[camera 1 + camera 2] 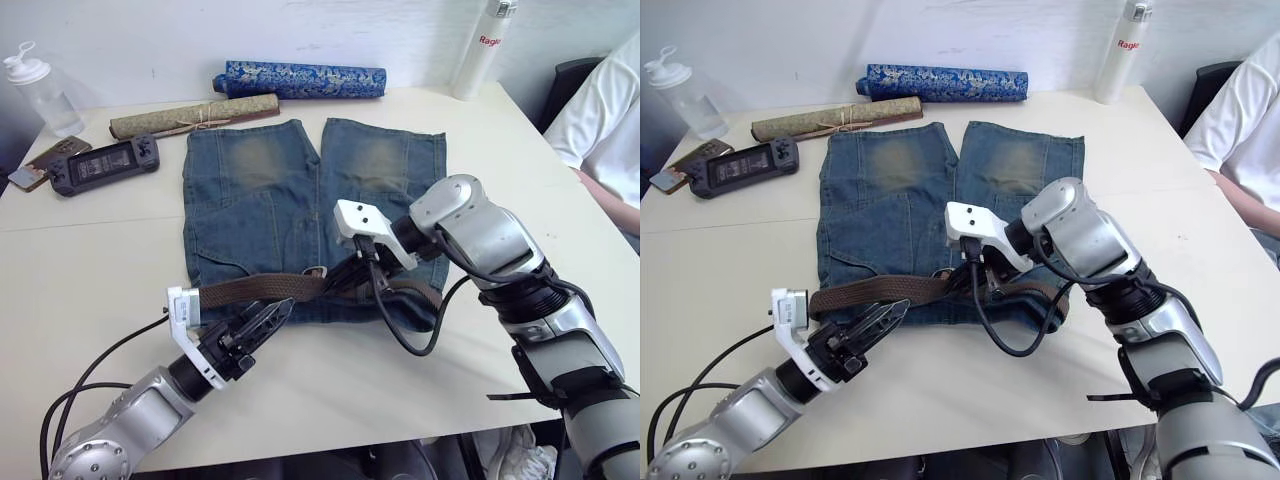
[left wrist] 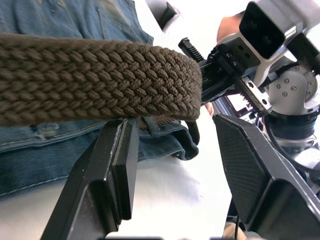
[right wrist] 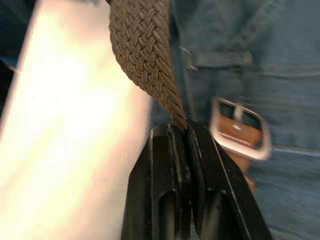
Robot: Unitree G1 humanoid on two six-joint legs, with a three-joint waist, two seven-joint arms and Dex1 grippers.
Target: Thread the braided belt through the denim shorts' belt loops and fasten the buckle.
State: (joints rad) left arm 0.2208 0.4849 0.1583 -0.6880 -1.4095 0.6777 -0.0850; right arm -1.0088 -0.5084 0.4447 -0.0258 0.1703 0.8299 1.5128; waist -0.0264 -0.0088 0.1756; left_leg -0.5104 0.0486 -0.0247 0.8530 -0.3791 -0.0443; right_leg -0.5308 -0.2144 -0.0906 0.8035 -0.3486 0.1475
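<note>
Altogether the white table [image 1: 300,400] carries one clear bottle [image 1: 40,90] at the far left, a phone [image 1: 40,165] and a dark handheld console [image 1: 105,165] beside it, two rolls along the far edge, one tan [image 1: 195,115] and one blue patterned [image 1: 300,80], one pair of denim shorts [image 1: 290,210] in the middle, one braided belt [image 1: 260,290], and one white bottle [image 1: 480,50] at the far right. A person's white sleeve [image 1: 600,110] shows at the right edge.

The shorts lie flat with the waistband nearest the robot, and the belt runs across that waistband from left to right.

The left claw [image 1: 262,322] sits at the waistband's left part, fingers [image 2: 115,170] partly open, holding nothing; the belt passes just above them.

The right claw [image 1: 975,280] is over the middle of the waistband, its fingers [image 3: 170,165] pressed tight together on the belt strap.

From the right wrist, the buckle [image 3: 240,132] appears, lying on the denim just beside the pinching fingers, with tan leather under its frame, and a belt loop [image 3: 187,57] stands on the waistband beyond. From the left wrist, the belt's weave is close up and the right claw is seen past it.
</note>
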